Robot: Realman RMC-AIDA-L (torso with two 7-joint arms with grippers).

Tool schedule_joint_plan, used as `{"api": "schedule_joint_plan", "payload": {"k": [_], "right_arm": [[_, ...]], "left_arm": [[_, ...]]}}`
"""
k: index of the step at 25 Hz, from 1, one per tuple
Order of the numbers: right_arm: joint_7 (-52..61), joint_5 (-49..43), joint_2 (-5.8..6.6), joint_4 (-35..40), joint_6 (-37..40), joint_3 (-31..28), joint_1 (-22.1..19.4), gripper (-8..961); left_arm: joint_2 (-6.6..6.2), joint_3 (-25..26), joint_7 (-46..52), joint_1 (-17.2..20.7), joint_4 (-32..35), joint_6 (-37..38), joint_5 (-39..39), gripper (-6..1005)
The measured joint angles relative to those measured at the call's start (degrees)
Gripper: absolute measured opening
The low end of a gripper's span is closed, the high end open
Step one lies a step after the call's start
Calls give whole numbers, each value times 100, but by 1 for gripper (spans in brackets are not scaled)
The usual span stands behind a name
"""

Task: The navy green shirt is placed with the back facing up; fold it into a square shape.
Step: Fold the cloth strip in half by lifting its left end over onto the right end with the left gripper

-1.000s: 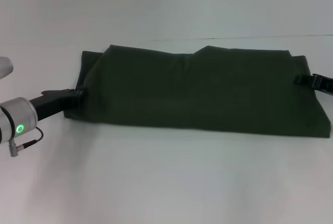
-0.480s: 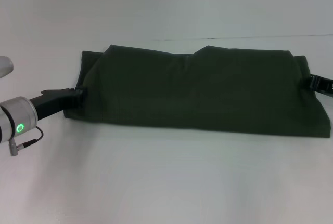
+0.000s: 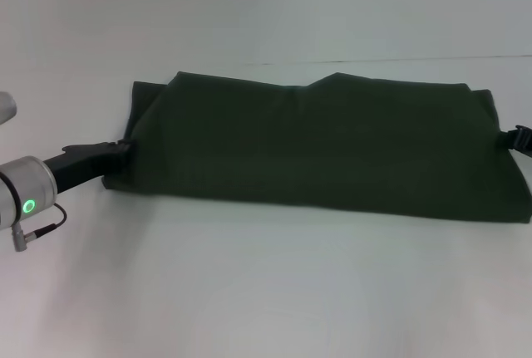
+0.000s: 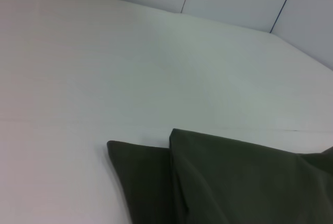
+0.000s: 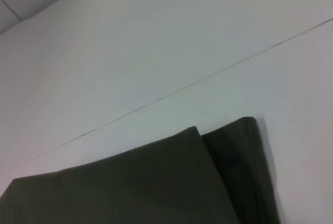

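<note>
The navy green shirt (image 3: pixel 324 142) lies on the white table (image 3: pixel 266 291) as a long band folded across its width, plain side up, with no lettering showing. A lower layer sticks out at its left and right ends. My left gripper (image 3: pixel 120 147) is low at the shirt's left edge, touching or just beside the cloth. My right gripper (image 3: pixel 514 138) is at the shirt's right edge, mostly out of the head view. The left wrist view shows the shirt's left corner (image 4: pixel 234 182). The right wrist view shows its right corner (image 5: pixel 130 187).
A thin seam line (image 3: pixel 399 61) crosses the table behind the shirt. Bare white table lies in front of the shirt and to both sides. My left arm's silver wrist with a green light (image 3: pixel 32 205) is at the left edge.
My right gripper has closed at the shirt's right edge. My left gripper has slipped slightly left at the shirt's edge. The shirt has barely moved.
</note>
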State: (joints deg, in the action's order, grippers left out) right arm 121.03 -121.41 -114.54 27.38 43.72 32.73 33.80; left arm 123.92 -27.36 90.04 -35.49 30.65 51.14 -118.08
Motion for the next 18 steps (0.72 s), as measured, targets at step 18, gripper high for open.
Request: {"api": "schedule_joint_plan", "payload": {"k": [18], "right_arm": [[-300, 509, -4, 174, 413, -30, -280, 65]], "left_arm": [[9, 11, 234, 147, 265, 226, 4, 6]]}}
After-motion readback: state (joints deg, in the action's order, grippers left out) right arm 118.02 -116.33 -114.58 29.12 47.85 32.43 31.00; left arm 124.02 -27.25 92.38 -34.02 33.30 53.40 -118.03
